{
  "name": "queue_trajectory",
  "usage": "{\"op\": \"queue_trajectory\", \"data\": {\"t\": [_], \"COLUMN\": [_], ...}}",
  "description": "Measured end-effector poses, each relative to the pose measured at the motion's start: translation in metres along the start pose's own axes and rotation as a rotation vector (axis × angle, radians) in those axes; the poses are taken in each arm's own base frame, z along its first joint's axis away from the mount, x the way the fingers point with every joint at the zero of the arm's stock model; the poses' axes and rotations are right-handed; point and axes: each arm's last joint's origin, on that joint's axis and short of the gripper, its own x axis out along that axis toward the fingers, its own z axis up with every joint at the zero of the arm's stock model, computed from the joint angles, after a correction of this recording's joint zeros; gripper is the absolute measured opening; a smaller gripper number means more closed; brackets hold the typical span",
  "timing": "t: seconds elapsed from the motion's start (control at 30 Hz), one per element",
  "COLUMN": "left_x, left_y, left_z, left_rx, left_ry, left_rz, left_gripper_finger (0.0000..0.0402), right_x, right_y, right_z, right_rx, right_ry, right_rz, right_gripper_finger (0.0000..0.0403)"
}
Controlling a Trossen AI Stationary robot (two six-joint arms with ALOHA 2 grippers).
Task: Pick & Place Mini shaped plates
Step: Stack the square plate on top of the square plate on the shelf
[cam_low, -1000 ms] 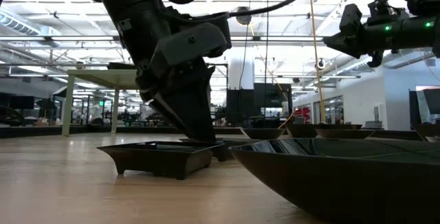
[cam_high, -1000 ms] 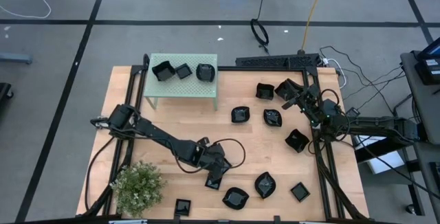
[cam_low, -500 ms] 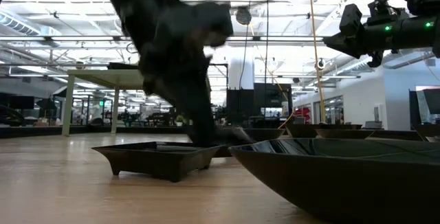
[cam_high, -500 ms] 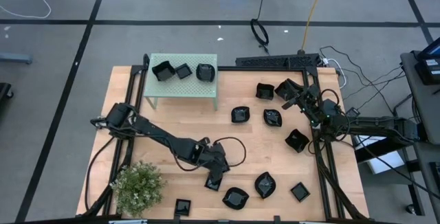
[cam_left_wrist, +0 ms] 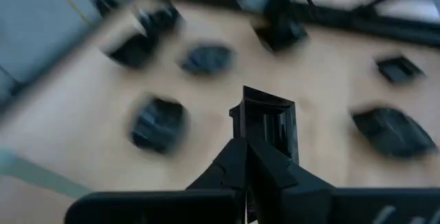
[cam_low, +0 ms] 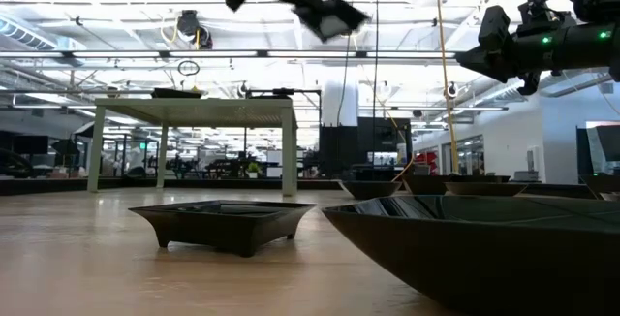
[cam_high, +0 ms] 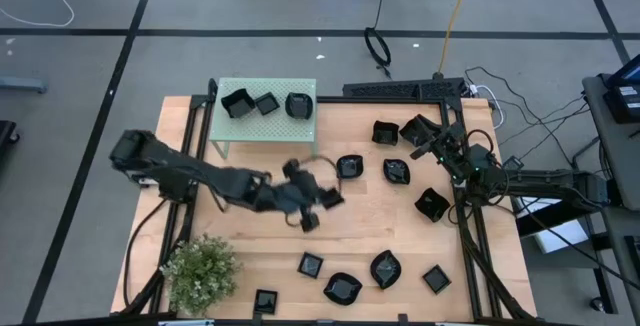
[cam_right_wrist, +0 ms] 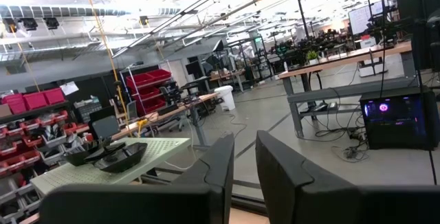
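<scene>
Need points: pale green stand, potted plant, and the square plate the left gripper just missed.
pale green stand [cam_high: 262, 129], high view, bare top surface.
potted plant [cam_high: 203, 269], high view, middle of the foliage.
square plate [cam_high: 310, 264], high view, its centre, lying on the table.

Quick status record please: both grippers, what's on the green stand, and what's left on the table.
left gripper: raised above mid-table, shut on a small square plate
right gripper: open, empty, hovering at the table's back right
green stand: three plates on top
table: about ten loose plates, mostly right and front
</scene>
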Motion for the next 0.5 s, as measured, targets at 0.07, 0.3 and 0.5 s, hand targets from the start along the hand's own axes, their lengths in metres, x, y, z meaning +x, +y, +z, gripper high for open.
{"op": "queue_trajectory", "data": {"t": [0.07,0.3,0.5], "left_x": [-0.011,-0.036,-0.039], "left_y": [0.015,0.082,0.151], "left_z": [0.013,0.046,0.05], "left_rx": [0.038,0.067,0.098], "left_ry": [-0.047,-0.134,-0.033], "left_rz": [0.04,0.194,0.297], "left_gripper_finger": [0.0007,0.0009,0.0007], "right_x": [0.0,0.0,0.0], "right_y": [0.0,0.0,0.0], "right_z": [0.0,0.0,0.0], "right_rx": [0.0,0.0,0.0], "right_ry": [0.0,0.0,0.0], "right_rz": [0.0,0.0,0.0], "right_gripper_finger": [0.0052,0.0052,0.0052]}}
